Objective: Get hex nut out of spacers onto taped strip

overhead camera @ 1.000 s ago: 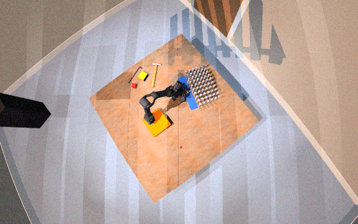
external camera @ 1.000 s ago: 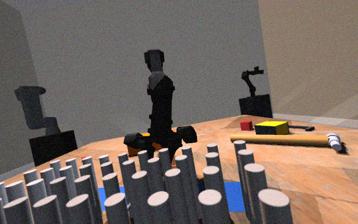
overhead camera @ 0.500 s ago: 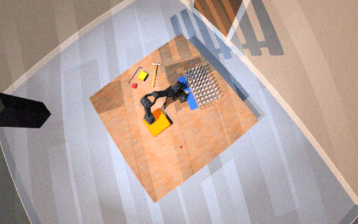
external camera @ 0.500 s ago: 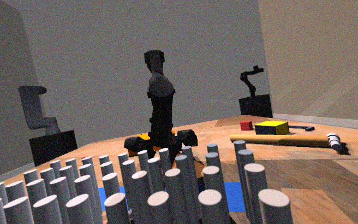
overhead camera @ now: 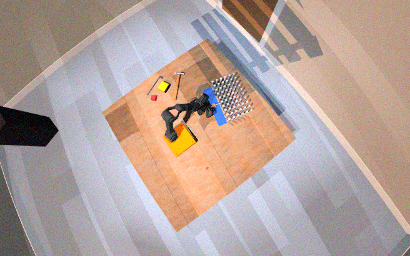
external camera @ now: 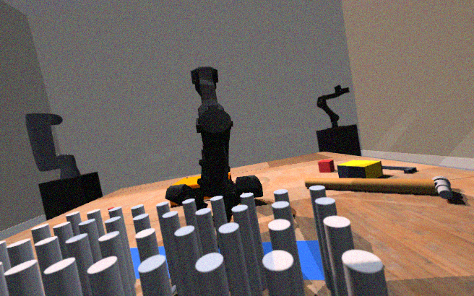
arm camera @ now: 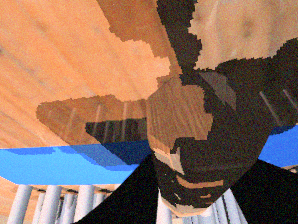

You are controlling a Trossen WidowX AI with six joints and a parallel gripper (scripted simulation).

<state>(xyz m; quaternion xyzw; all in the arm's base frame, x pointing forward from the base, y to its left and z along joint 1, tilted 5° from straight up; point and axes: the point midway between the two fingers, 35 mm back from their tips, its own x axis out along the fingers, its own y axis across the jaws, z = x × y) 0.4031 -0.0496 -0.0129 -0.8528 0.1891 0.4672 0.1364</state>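
Note:
Upright grey metal spacers (overhead camera: pixel 232 97) (external camera: pixel 336 239) (arm camera: pixel 85 202) stand in rows. The blue taped strip (overhead camera: pixel 222 121) (external camera: pixel 309 257) (arm camera: pixel 30 166) runs along their front. My gripper (overhead camera: pixel 212 105) (arm camera: pixel 188 158) is over the strip, shut on a wooden-handled tool (arm camera: pixel 175 112). A thin pale part shows from the gripper towards the front spacers in the top view; its tip is hidden. I cannot make out the nut. A hammer (overhead camera: pixel 177 86) (external camera: pixel 371 185) and a dark bent rod (overhead camera: pixel 154 85) (external camera: pixel 397 168) lie away from the spacers.
A yellow block (overhead camera: pixel 164 86) (external camera: pixel 360 164) and a red cube (overhead camera: pixel 153 97) (external camera: pixel 326 165) sit near the bent rod. The arm stands on an orange base plate (overhead camera: pixel 181 146). A tiny red piece (overhead camera: pixel 207 167) lies on the table beyond the plate.

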